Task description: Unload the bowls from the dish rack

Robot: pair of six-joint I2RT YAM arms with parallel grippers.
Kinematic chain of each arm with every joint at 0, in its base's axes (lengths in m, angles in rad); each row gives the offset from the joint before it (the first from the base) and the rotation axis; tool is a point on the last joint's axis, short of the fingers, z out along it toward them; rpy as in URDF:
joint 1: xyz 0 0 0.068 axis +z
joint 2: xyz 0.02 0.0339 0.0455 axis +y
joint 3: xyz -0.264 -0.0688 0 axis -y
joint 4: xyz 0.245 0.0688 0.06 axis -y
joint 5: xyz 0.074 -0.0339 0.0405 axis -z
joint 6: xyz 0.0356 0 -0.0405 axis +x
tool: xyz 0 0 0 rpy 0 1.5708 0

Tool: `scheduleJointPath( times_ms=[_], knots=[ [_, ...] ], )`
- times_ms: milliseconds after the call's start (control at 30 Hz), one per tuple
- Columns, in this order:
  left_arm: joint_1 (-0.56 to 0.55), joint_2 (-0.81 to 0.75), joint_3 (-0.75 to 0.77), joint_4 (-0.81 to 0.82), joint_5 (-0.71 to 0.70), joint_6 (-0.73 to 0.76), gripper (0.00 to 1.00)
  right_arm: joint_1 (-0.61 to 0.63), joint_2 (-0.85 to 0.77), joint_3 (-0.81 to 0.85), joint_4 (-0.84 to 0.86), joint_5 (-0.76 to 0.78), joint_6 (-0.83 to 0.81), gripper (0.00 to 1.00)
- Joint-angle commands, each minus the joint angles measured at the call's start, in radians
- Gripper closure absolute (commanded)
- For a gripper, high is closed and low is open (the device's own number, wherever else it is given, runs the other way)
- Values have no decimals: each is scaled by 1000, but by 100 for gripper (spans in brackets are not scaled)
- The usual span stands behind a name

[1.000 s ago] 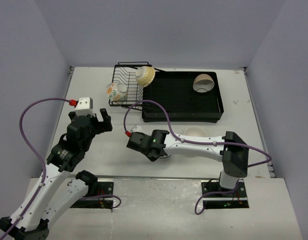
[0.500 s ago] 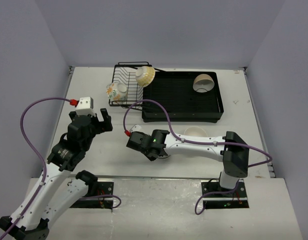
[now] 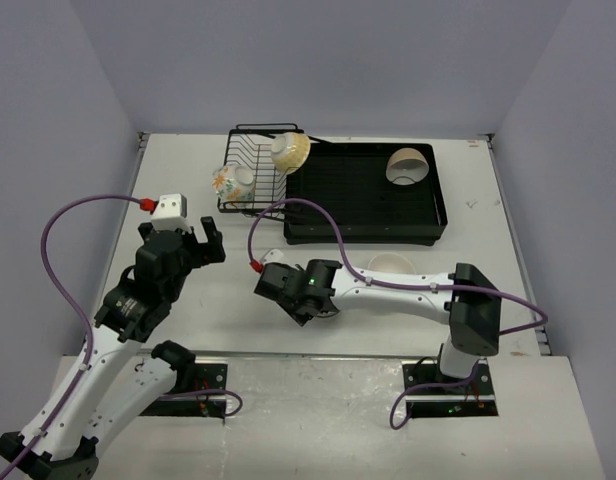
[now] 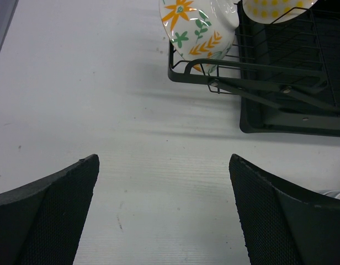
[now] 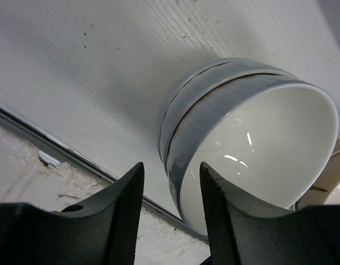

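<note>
Left gripper (image 4: 163,160): spread wide, empty, above table (image 4: 104,88) | right gripper (image 5: 171,165): parted, loosely straddling rim of top white bowl (image 5: 258,149) | flowered bowl (image 4: 195,27) in rack (image 4: 269,66)

No text, label, brand, number or sign can be read in any view. The flowered bowl (image 4: 196,27) in the dish rack (image 3: 363,205) carries only painted orange flowers and green leaves, no lettering.

Robot lab: bare-walled table (image 3: 188,170) with 2 bolted arms (image 3: 388,285).
</note>
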Motion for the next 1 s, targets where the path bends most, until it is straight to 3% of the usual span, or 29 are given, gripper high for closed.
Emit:
scheduleJointPath(
  times_ms=[0, 367, 467, 500, 567, 600, 633, 667, 833, 900, 967],
  knots=[
    [9, 3, 6, 13, 4, 2, 0, 7, -90, 3, -8, 3, 11, 53],
    [8, 3, 4, 14, 9, 3, 0, -42, -285, 93, 3, 54, -65, 26],
    [9, 2, 6, 11, 5, 3, 0, -215, -337, 114, 82, -18, -105, 10],
    [9, 0, 6, 11, 1, 2, 0, -360, -390, 79, 194, -120, -109, 9],
    [8, -1, 6, 9, -2, 2, 0, -528, -467, -30, 414, -295, 4, 7],
    [9, -7, 6, 9, -3, 2, 0, -683, -560, -91, 508, -342, 75, 8],
    [8, -8, 6, 8, -3, 0, 0, -743, -605, -154, 599, -370, 235, 9],
    [8, -9, 6, 9, -2, 2, 0, -793, -642, -287, 796, -390, 313, 10],
    [8, 2, 4, 16, 18, 6, 0, -985, -663, -483, 1021, -260, 738, 4],
    [8, 0, 4, 16, 18, 6, 0, -1050, -652, -570, 1237, -214, 892, 7],
    [8, -9, 3, 16, 14, 6, 0, -1103, -604, -621, 1323, -163, 1030, 10]
  ],
)
